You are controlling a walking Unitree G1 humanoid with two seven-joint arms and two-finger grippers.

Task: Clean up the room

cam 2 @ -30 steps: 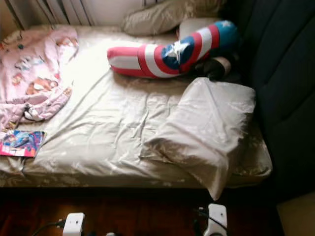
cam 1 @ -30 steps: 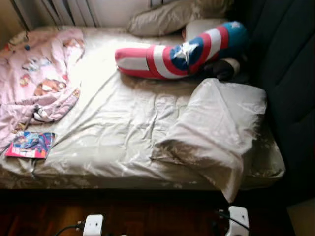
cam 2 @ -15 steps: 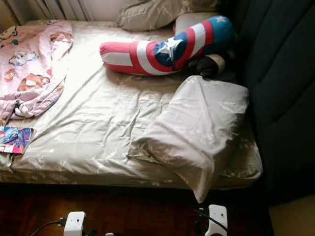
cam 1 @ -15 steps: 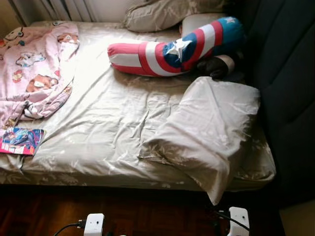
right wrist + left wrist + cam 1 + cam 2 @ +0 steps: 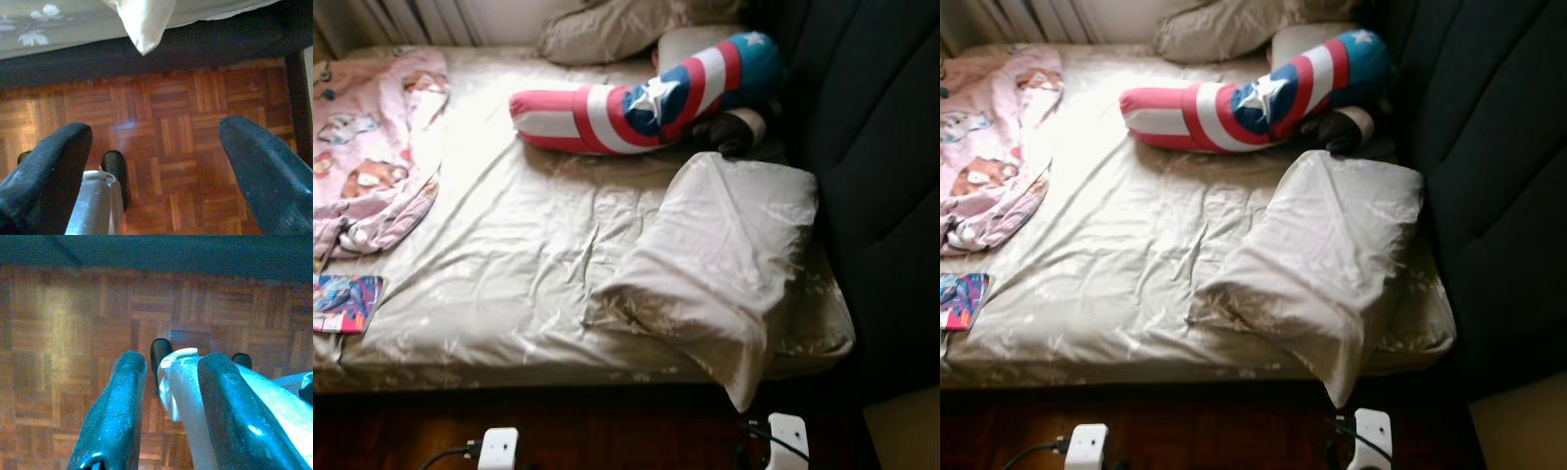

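A beige pillow (image 5: 724, 259) lies askew at the bed's front right, one corner hanging over the mattress edge (image 5: 142, 24). A red, white and blue star bolster (image 5: 636, 98) lies across the back of the bed. A crumpled pink printed blanket (image 5: 367, 166) covers the back left. A small colourful book (image 5: 342, 302) rests at the front left edge. Both arms hang low in front of the bed. My left gripper (image 5: 173, 360) is open over the parquet floor. My right gripper (image 5: 154, 127) is wide open above the floor, just before the bed's edge.
A dark padded headboard (image 5: 871, 166) runs along the bed's right side. Another beige pillow (image 5: 607, 27) lies at the back, with a dark round thing (image 5: 734, 132) beside the bolster. Parquet floor (image 5: 195, 122) runs along the bed front. My legs show below both grippers.
The camera has swung to the right, so the bed's things sit further left in the picture. Nothing on the bed has moved, and both arms still hang low.
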